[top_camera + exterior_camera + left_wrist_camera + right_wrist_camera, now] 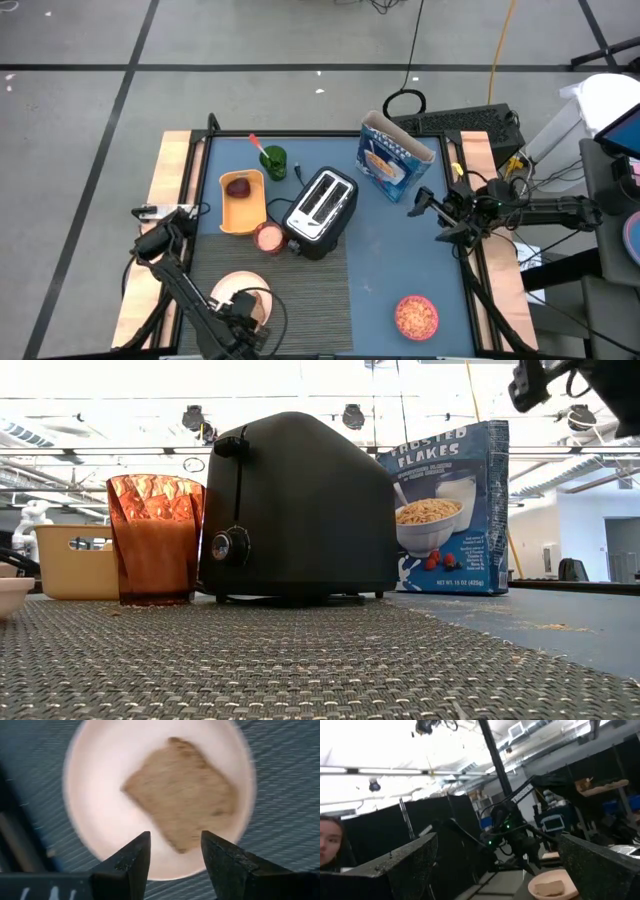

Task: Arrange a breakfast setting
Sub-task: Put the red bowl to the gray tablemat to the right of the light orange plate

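Observation:
A round cream plate [100, 810] lies on the woven mat at the near left, with a brown toast slice [185, 795] lying flat on it. My left gripper [175, 855] hangs open just above the plate's near side [243, 305], fingers pointing down and holding nothing. The pink bowl of cereal [416, 315] stands at the near right. A red handle [257, 145], seemingly the spoon's, sticks out of a green cup [274, 162] at the far left. My right gripper [428, 215] is raised at the right edge, wide open and empty [500, 870].
The black toaster [322, 210] stands mid-table, with a red cup [268, 237] and the orange container [242, 200] to its left. A blue cereal box [395, 155] stands at the far right. A person shows beyond the table in the right wrist view.

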Robot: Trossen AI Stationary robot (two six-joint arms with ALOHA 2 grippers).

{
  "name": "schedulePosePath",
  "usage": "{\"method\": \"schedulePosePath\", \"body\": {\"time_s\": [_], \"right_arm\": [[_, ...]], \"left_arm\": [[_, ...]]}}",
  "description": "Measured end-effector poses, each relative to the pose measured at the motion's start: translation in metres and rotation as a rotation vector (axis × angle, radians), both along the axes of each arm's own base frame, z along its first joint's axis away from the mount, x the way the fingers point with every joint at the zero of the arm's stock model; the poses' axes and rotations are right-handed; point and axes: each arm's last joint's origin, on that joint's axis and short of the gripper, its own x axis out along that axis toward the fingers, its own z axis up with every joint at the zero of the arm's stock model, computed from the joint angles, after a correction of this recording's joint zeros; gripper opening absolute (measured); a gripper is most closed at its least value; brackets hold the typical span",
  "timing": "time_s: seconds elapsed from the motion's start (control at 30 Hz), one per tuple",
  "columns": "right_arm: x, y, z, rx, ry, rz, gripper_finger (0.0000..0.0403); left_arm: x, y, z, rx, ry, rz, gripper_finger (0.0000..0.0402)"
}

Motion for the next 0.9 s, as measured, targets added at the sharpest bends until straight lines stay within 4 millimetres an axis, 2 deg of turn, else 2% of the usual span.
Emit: {"method": "schedulePosePath", "body": {"time_s": [0.1, 0.3, 0.47, 0.6, 0.9], "right_arm": [[0.005, 0.004, 0.009, -0.048, 0.076, 0.020, 0.0400], [0.010, 0.015, 0.013, -0.134, 0.362, 0.102, 0.0400], [0.005, 0.025, 0.003, -0.158, 0.598, 0.199, 0.0400], [0.001, 0.031, -0.005, -0.135, 0.720, 0.250, 0.0400], [0.006, 0.043, -0.021, -0.175, 0.867, 0.258, 0.0400]], "left_arm": [[0.004, -0.003, -0.001, -0.022, -0.059, -0.004, 0.0182], [0.009, -0.009, -0.002, -0.080, -0.116, 0.000, 0.0182], [0.009, -0.013, -0.002, -0.100, -0.135, 0.001, 0.0182], [0.008, -0.015, -0.002, -0.112, -0.156, 0.029, 0.0182], [0.007, -0.017, -0.002, -0.113, -0.170, 0.105, 0.0182]]}}
